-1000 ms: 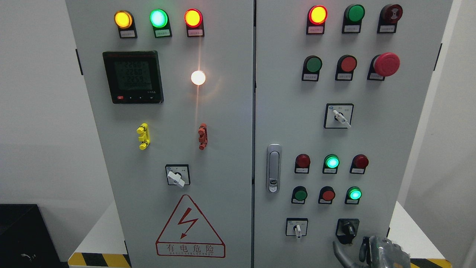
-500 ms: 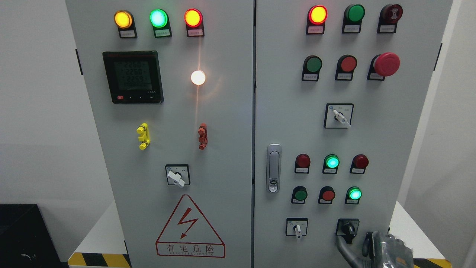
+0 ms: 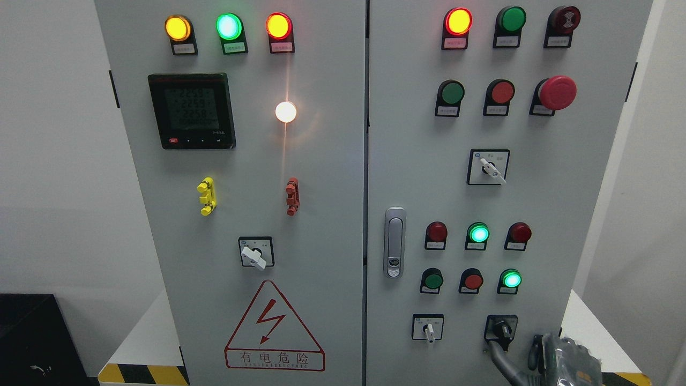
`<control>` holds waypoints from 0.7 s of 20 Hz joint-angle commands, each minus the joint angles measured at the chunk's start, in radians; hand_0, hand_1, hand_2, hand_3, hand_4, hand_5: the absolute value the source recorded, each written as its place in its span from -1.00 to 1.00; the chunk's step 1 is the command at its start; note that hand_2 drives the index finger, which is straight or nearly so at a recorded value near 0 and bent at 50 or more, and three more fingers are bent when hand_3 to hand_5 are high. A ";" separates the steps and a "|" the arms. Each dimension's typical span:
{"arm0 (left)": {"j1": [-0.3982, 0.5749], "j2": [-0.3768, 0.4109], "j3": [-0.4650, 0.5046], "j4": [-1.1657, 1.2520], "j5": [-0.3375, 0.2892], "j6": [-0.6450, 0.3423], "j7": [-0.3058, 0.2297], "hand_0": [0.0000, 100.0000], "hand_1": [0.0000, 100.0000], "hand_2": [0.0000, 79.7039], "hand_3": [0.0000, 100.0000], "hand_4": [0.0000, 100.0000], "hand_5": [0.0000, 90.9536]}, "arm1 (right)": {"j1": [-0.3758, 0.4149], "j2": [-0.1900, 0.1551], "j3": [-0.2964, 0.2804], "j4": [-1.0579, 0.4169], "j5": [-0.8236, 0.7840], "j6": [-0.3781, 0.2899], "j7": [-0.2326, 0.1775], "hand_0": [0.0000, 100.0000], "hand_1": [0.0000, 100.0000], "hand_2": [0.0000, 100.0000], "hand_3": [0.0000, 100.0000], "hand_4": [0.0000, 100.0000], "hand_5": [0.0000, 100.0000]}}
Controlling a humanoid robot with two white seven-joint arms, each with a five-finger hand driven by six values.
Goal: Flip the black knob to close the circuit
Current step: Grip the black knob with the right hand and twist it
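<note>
In the head view, the black knob sits at the lower right of the grey cabinet, right of a small white selector switch. The right hand has drifted rightward and a little higher over the last second; one grey finger now reaches up to just below the knob, apparently touching it. The fingers are loosely extended, grasping nothing. The knob's pointer looks unchanged, so the flip seems not yet done.
</note>
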 commanded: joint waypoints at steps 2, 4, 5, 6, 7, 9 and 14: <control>0.021 0.001 -0.001 -0.023 0.000 0.000 0.000 -0.76 0.11 -1.00 -1.00 -1.00 -1.00 | -0.004 -0.010 -0.033 0.017 -0.001 0.002 -0.001 -1.00 -0.76 0.73 1.00 0.75 0.90; 0.021 0.000 -0.001 -0.023 0.000 0.000 0.000 -0.76 0.11 -1.00 -1.00 -1.00 -1.00 | -0.004 -0.013 -0.041 0.017 -0.001 0.002 -0.001 -1.00 -0.76 0.73 1.00 0.75 0.90; 0.021 0.000 -0.001 -0.023 0.000 0.000 0.000 -0.76 0.11 -1.00 -1.00 -1.00 -1.00 | -0.005 -0.013 -0.042 0.017 -0.001 0.002 -0.001 -1.00 -0.76 0.73 1.00 0.75 0.90; 0.021 0.000 0.000 -0.023 0.000 0.000 0.000 -0.76 0.11 -1.00 -1.00 -1.00 -1.00 | -0.010 -0.014 -0.042 0.017 -0.003 0.002 -0.001 -1.00 -0.76 0.73 1.00 0.75 0.90; 0.021 0.000 0.000 -0.023 0.000 0.000 0.000 -0.76 0.11 -1.00 -1.00 -1.00 -1.00 | -0.010 -0.014 -0.045 0.017 -0.004 0.002 0.005 -1.00 -0.76 0.73 1.00 0.75 0.90; 0.021 0.000 -0.001 -0.023 0.000 0.000 0.000 -0.76 0.11 -1.00 -1.00 -1.00 -1.00 | -0.012 -0.014 -0.048 0.017 -0.004 0.002 0.010 -1.00 -0.76 0.73 1.00 0.75 0.90; 0.021 0.000 0.000 -0.023 0.000 0.000 0.000 -0.76 0.11 -1.00 -1.00 -1.00 -1.00 | -0.018 -0.016 -0.050 0.016 -0.007 0.002 0.012 -1.00 -0.76 0.73 1.00 0.75 0.90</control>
